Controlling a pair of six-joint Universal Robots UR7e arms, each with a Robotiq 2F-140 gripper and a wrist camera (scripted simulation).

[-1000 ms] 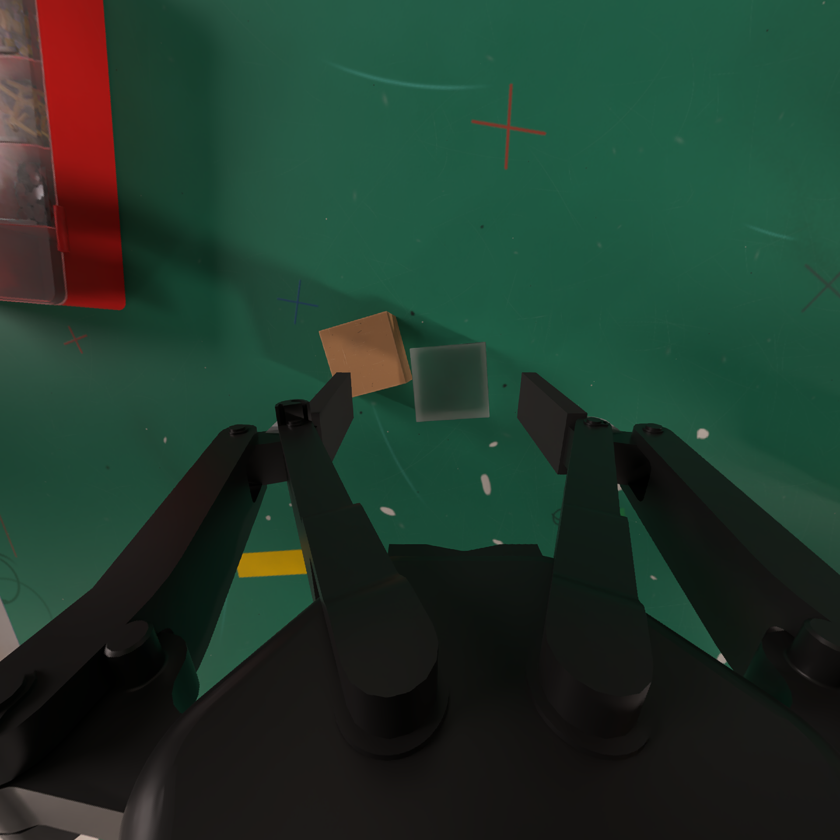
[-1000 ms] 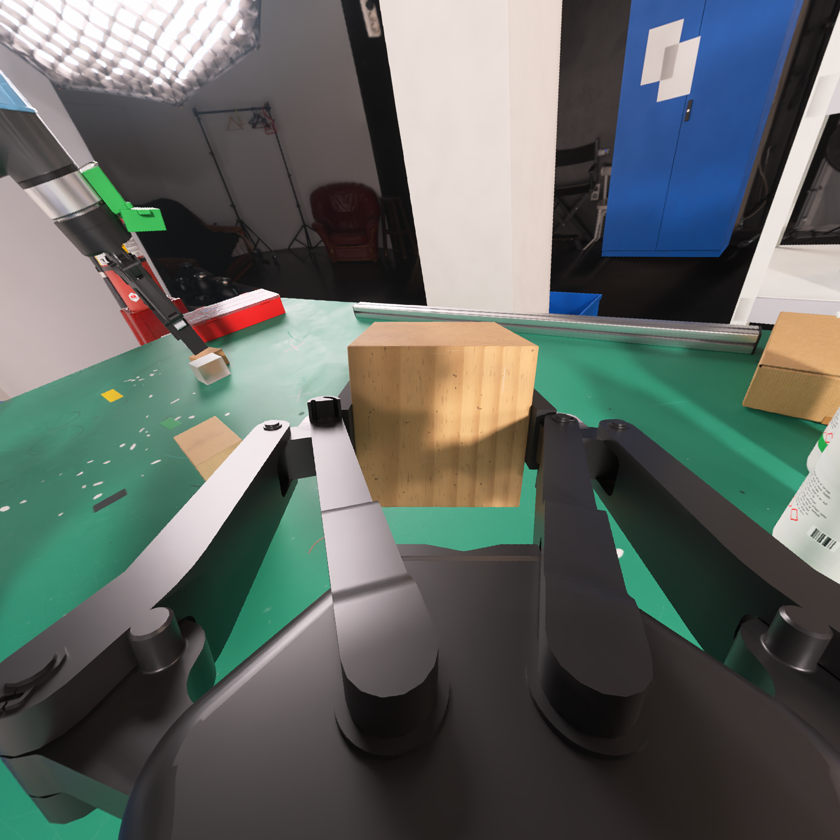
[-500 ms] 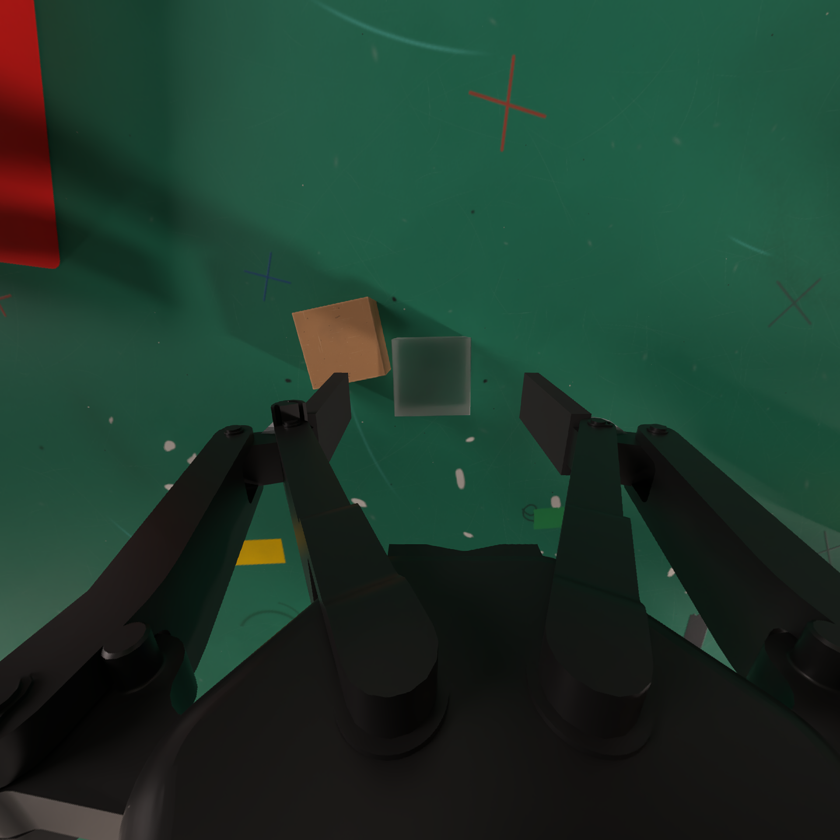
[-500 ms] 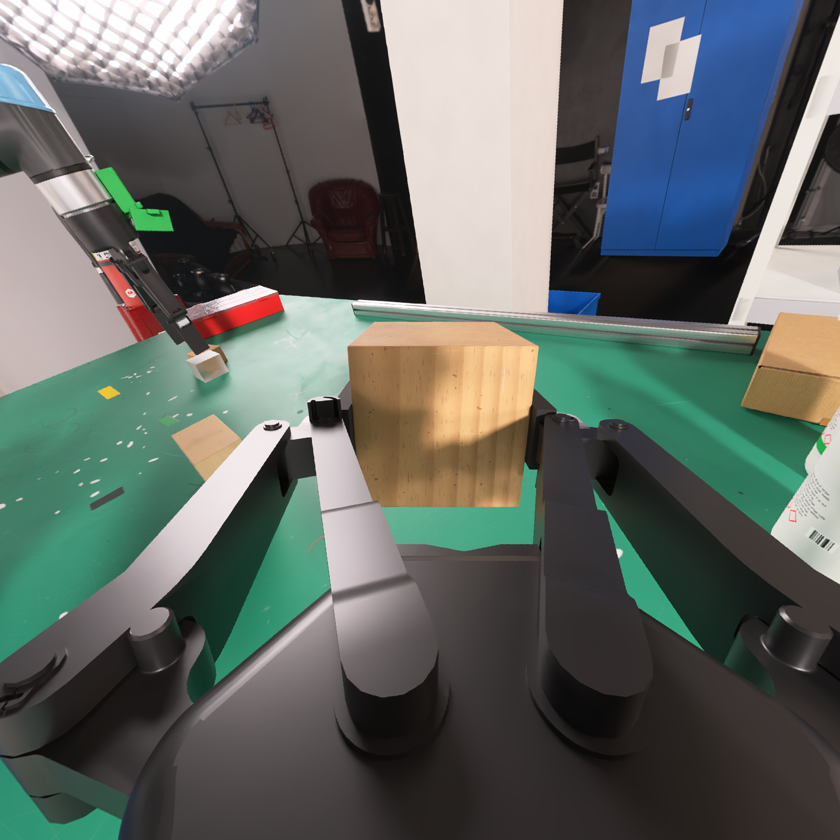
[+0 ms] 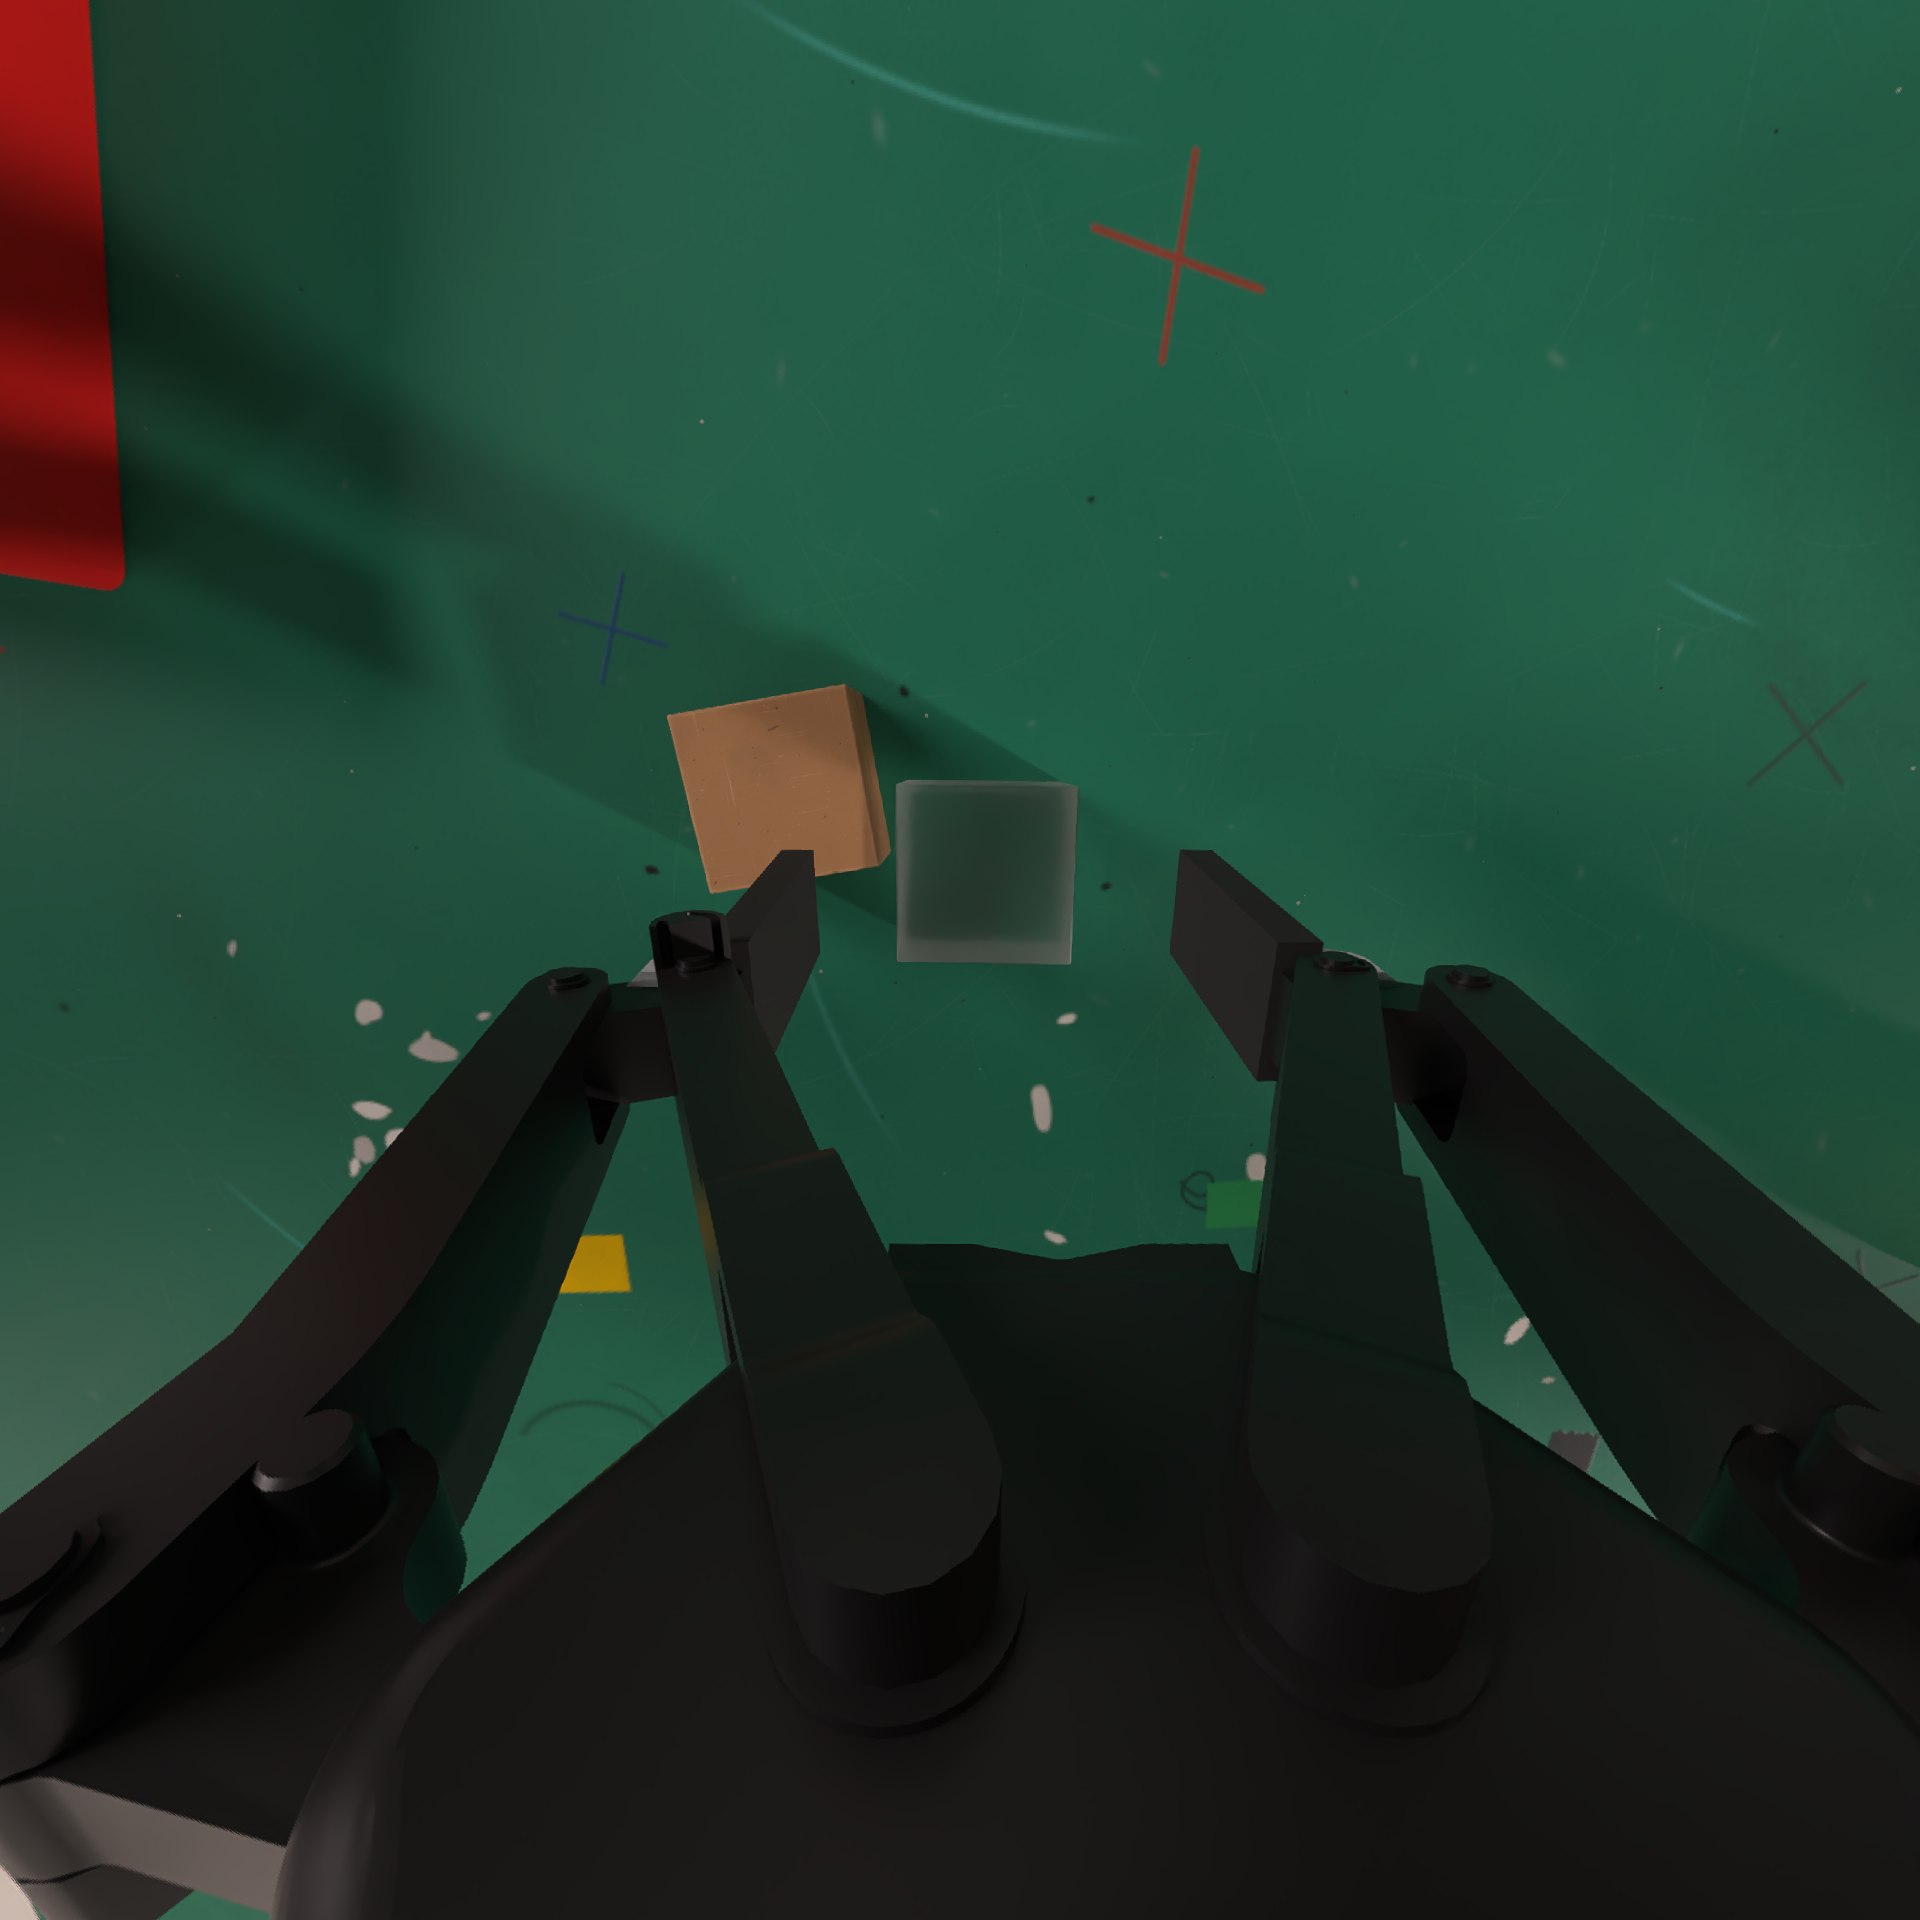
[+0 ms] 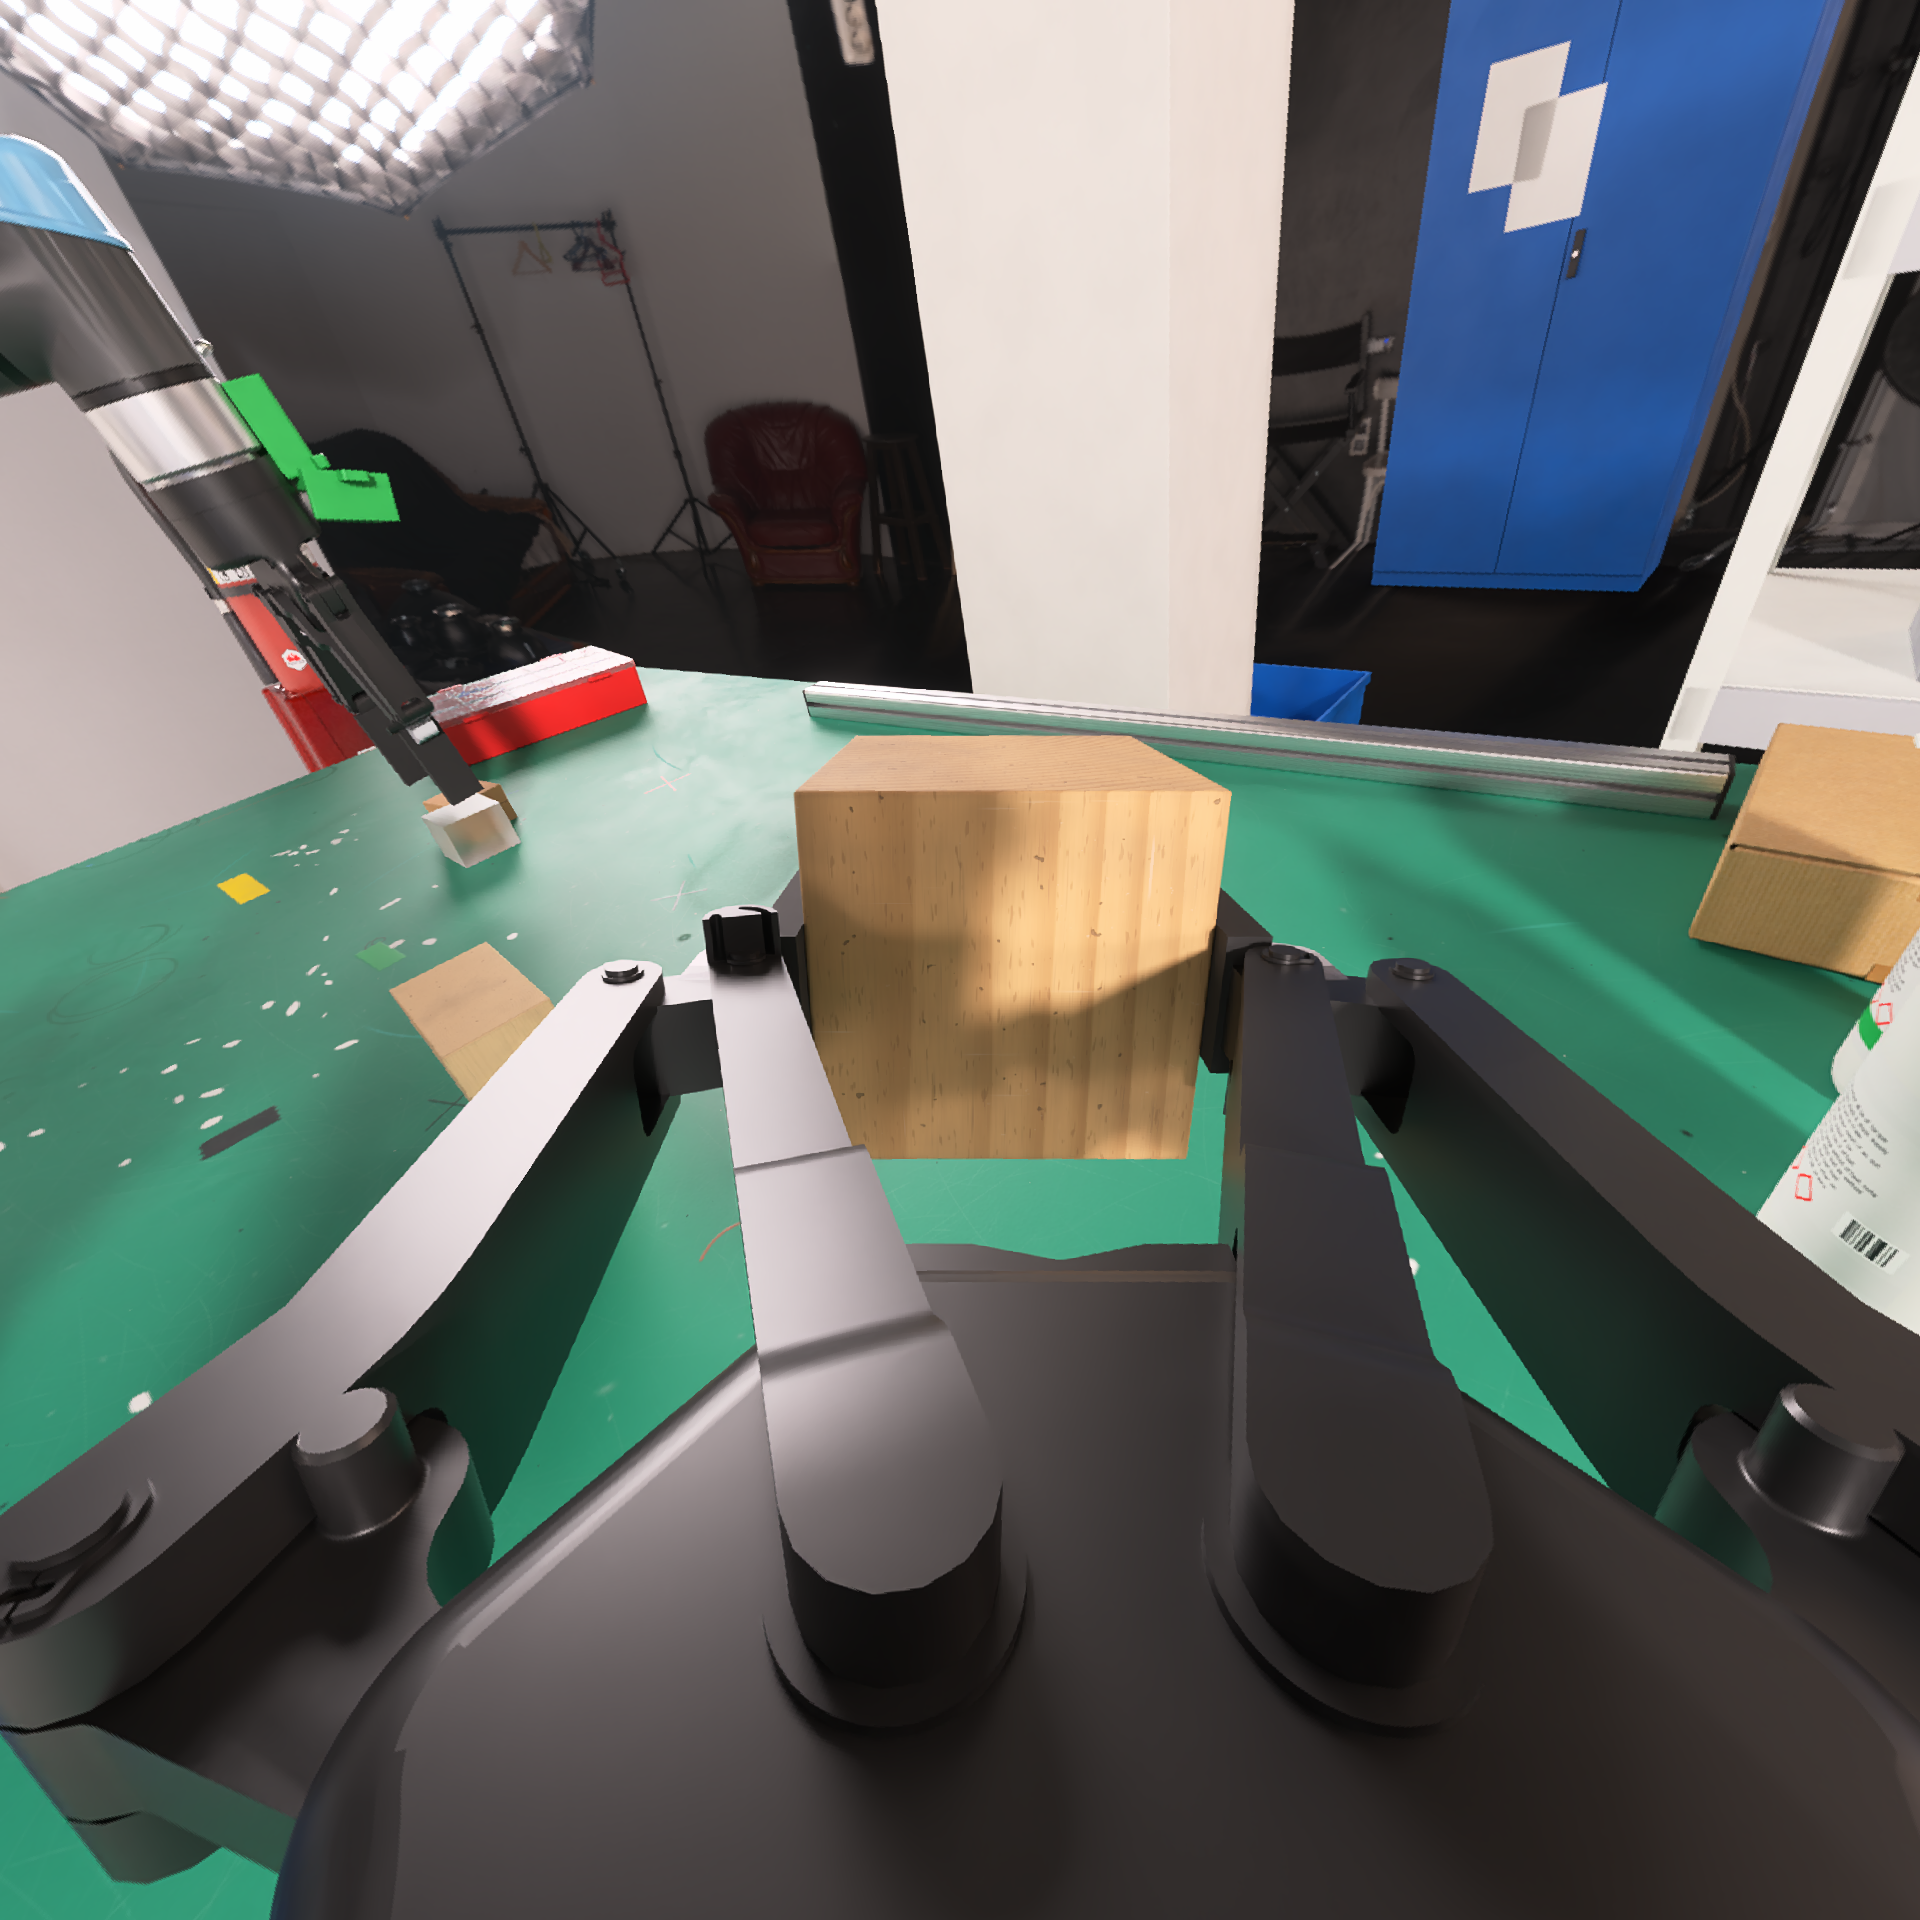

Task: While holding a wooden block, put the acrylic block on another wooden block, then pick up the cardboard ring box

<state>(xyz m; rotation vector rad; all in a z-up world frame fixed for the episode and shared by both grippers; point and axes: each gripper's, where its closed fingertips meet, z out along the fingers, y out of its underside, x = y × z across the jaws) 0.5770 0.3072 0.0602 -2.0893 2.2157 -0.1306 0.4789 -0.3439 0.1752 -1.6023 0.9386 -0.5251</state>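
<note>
Left end effector [image 5: 995,914] spread wide, empty, above acrylic block [image 5: 985,871] on the desk [image 5: 1351,520]; small brown box [image 5: 774,781] just beside at 10 o'clock. Centre over acrylic only, descend straight, avoid nudging box. Right end effector [image 6: 1003,971] clamps wooden block [image 6: 1008,945]; keep steady.

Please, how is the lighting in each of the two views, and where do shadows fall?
Left wrist view: dim; a broad dark shadow band crosses the green mat diagonally, reaching the small orange-brown box and the clear acrylic block. Right wrist view: bright, lit by a honeycomb softbox panel; a shadow covers the lower part of the held light wooden cube.
</note>
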